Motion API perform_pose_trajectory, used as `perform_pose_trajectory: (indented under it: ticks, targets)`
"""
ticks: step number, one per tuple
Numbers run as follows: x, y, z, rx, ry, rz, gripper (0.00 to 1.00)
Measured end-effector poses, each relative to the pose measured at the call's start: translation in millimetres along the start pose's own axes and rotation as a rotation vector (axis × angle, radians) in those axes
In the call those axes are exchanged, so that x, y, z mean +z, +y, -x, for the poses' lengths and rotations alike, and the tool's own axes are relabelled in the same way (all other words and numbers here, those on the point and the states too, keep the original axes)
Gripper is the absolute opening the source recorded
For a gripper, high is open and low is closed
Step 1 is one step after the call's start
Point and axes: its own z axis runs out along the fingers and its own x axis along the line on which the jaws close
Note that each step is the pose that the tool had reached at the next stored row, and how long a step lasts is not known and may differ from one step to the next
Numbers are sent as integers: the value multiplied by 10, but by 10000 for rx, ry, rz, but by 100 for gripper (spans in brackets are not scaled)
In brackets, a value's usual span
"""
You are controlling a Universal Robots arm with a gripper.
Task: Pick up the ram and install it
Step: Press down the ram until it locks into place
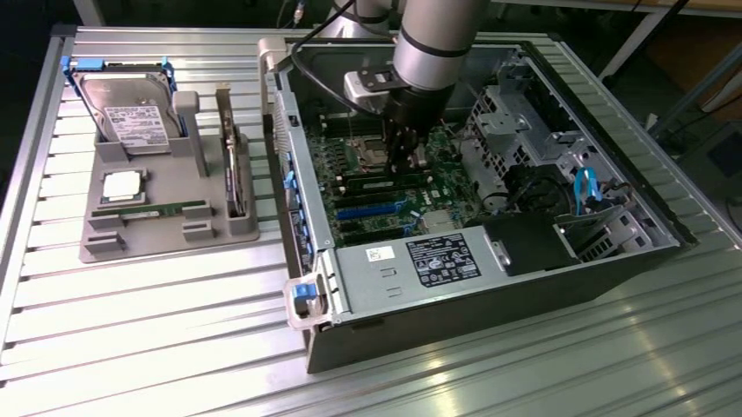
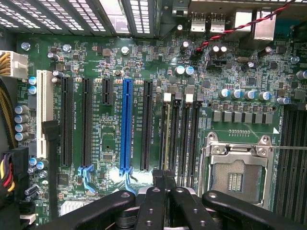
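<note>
The gripper (image 1: 405,165) is reaching down inside the open computer case (image 1: 603,261), fingers (image 2: 158,201) pressed together right over the memory slots (image 2: 180,139) beside the empty processor socket (image 2: 235,172). A ram (image 1: 377,184) is lying seated on the motherboard (image 1: 383,217) just below the fingertips; another green stick (image 1: 151,208) is resting in the grey tray (image 1: 116,248). It is looking light, stiff and fragile, best held by its long edges. Case walls and cables are crowding the room.

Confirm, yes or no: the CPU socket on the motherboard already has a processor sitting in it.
No. In the wrist view the CPU socket shows its bare contact area inside the metal frame, with no chip seated in it.
</note>
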Motion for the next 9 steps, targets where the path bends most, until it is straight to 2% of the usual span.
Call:
perform_pose_trajectory:
  ticks: [9]
  targets:
    - [37,1,0,0,1,1,11]
